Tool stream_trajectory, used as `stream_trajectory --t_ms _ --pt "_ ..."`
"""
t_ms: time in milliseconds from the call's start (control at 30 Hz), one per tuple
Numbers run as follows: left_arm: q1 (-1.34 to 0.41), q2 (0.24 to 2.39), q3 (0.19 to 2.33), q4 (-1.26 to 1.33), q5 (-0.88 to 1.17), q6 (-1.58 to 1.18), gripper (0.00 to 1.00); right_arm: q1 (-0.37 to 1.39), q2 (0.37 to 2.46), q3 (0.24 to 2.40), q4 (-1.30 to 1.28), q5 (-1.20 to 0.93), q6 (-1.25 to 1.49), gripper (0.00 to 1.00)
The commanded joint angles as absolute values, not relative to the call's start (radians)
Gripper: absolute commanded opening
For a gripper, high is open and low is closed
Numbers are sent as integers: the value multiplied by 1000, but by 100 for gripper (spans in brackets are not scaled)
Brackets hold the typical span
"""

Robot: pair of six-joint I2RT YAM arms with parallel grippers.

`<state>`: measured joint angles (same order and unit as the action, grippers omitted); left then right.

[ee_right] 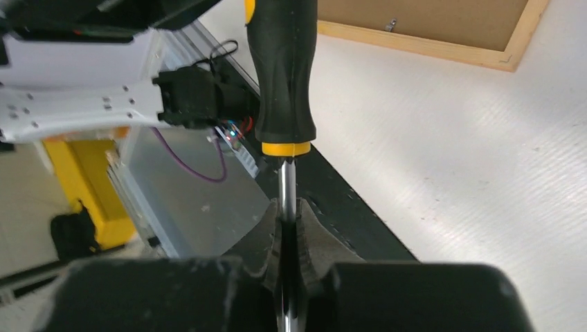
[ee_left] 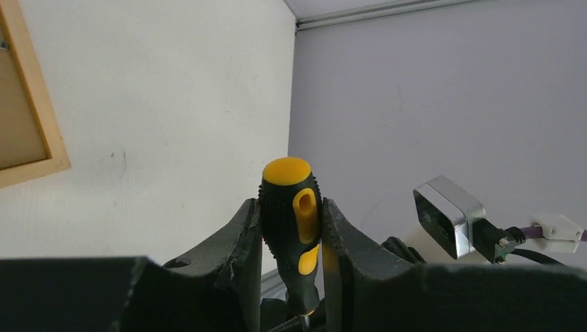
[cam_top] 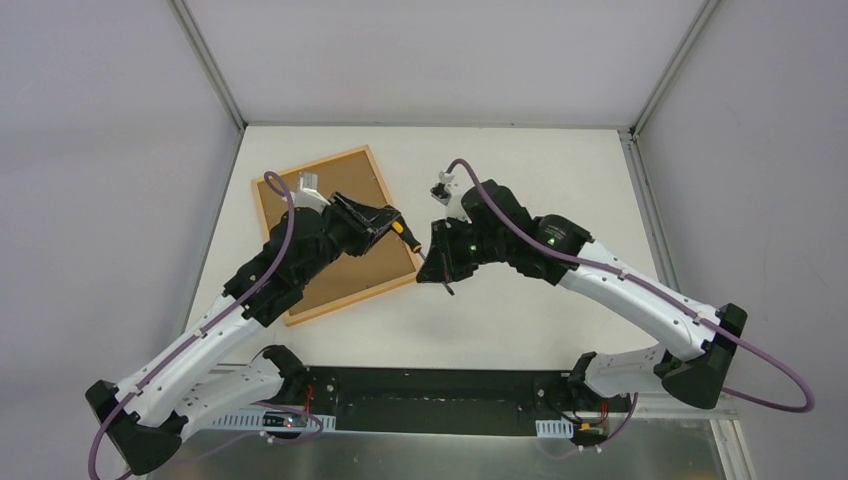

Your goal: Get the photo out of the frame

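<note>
Beside frame (cam_top: 310, 166) | left tool (ee_left: 291, 207) pinches screwdriver (ee_right: 284, 69) handle | right tool (ee_right: 287, 225) pinches its shaft

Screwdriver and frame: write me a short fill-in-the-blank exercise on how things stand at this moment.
1. The left end effector grips the screwdriver by its black and yellow ____.
2. The right end effector is shut on the tool's bare metal ____.
3. The frame lies flat on the table with its ____ side up.

Missing words: handle; shaft; back.
</note>
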<state>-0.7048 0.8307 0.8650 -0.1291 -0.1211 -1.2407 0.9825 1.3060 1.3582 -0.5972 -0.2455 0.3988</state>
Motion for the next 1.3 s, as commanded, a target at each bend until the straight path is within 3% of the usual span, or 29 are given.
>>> stream_trajectory --t_ms 0,167,200,300,500,733,1067,1200,1267 --pt "-680 786 930 -299 -41 -1251 42 937 1278 1340 -668 -217 160 0" --pt "-585 782 960 -417 280 -1162 88 931 1243 1315 -739 -266 -56 0" --pt "-556 793 987 -467 361 -1106 93 929 1244 1316 -766 -279 -90 0" --pt "-478 877 1091 -674 603 -915 98 924 1234 1302 -837 -358 -192 0" --pt "-476 1042 1150 -742 934 -791 99 926 1147 1207 -784 -537 -252 0" --pt "-526 1140 1173 -689 1030 -766 98 928 1117 1199 -736 -630 -224 0" --pt "-646 1256 1231 -581 1155 -782 70 930 1137 1250 -788 -643 -291 0" --pt "-644 1267 1224 -577 1188 -760 71 929 1125 1248 -803 -667 -299 0" --pt "-644 1275 1219 -576 1197 -752 67 929 1115 1240 -813 -675 -304 0"
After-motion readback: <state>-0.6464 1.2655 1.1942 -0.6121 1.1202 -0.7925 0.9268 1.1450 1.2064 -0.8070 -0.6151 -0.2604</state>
